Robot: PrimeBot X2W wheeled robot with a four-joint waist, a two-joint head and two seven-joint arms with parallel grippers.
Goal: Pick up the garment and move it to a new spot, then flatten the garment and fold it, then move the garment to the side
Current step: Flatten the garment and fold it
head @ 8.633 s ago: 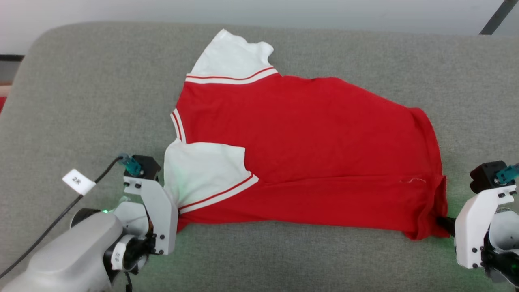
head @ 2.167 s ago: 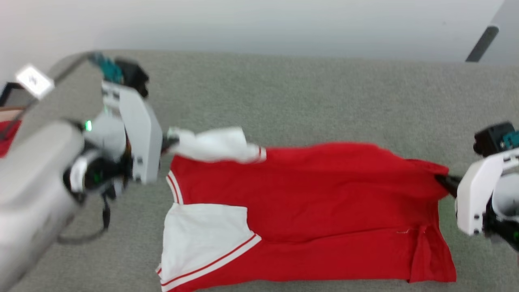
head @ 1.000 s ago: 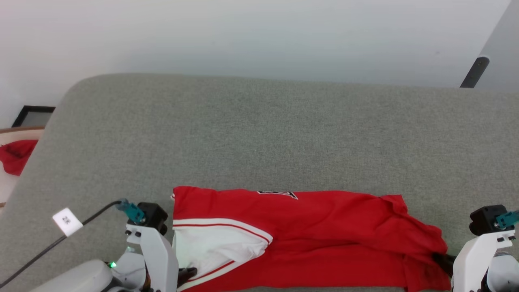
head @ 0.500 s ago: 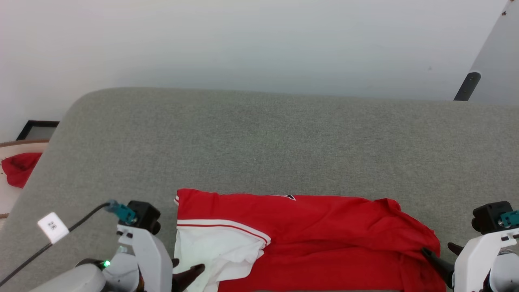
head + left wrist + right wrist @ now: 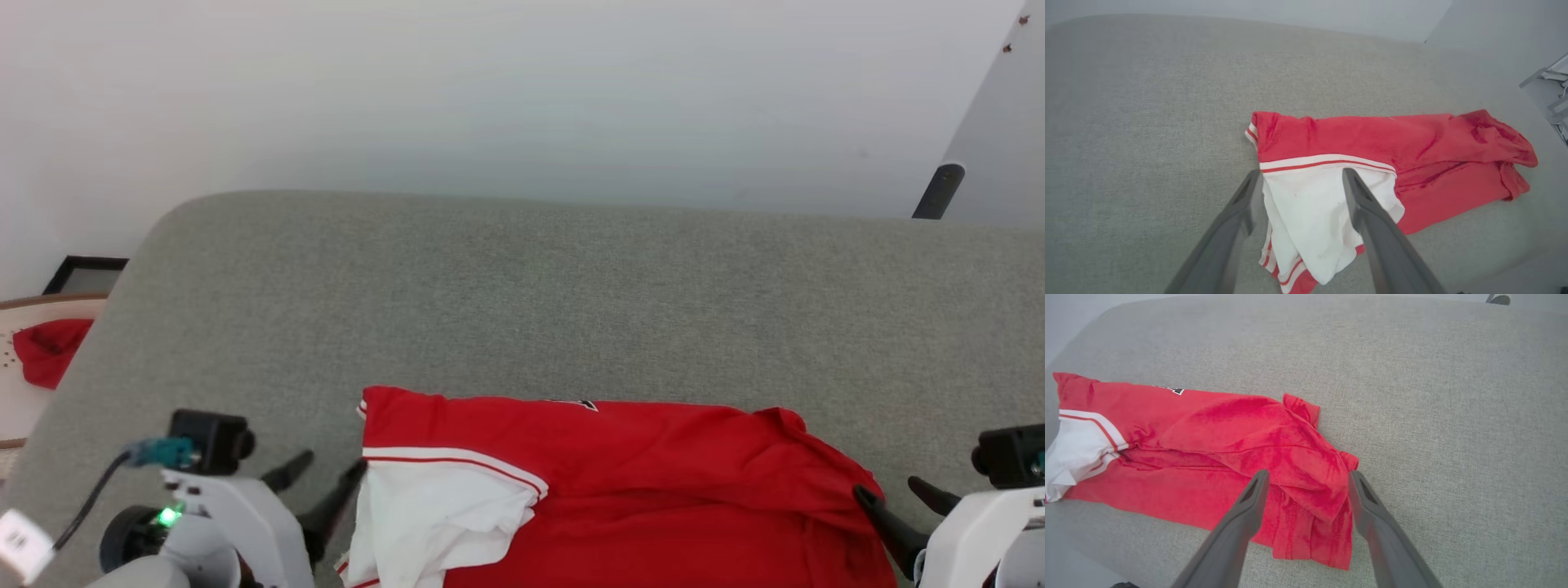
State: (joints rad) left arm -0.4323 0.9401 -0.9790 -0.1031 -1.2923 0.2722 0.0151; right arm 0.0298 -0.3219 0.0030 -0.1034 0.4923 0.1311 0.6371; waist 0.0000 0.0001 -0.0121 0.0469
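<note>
The garment (image 5: 653,465), a red jersey with white sleeves, lies folded lengthwise near the front of the grey cushion (image 5: 571,286). A white sleeve (image 5: 433,514) with red-and-white trim sits on top at its left end. A sliver of black-and-white numeral (image 5: 581,403) peeks out at the far fold. My left gripper (image 5: 322,483) stands open just left of the sleeve, holding nothing. In the left wrist view its fingers (image 5: 1241,212) frame the white sleeve (image 5: 1310,204) from above. My right gripper (image 5: 902,500) is open at the crumpled red hem (image 5: 1306,473), fingers (image 5: 1372,514) on either side of it.
The grey cushion stretches wide behind and to both sides of the garment. A small plain red cloth (image 5: 45,351) lies on a pale surface off the cushion's left edge, by a black frame (image 5: 86,273). A white wall and a dark pole (image 5: 937,189) stand behind.
Both grippers have opened and let go of the garment, which now rests folded on the cushion. The left gripper has drawn back to the left. The head camera has tilted up slightly.
</note>
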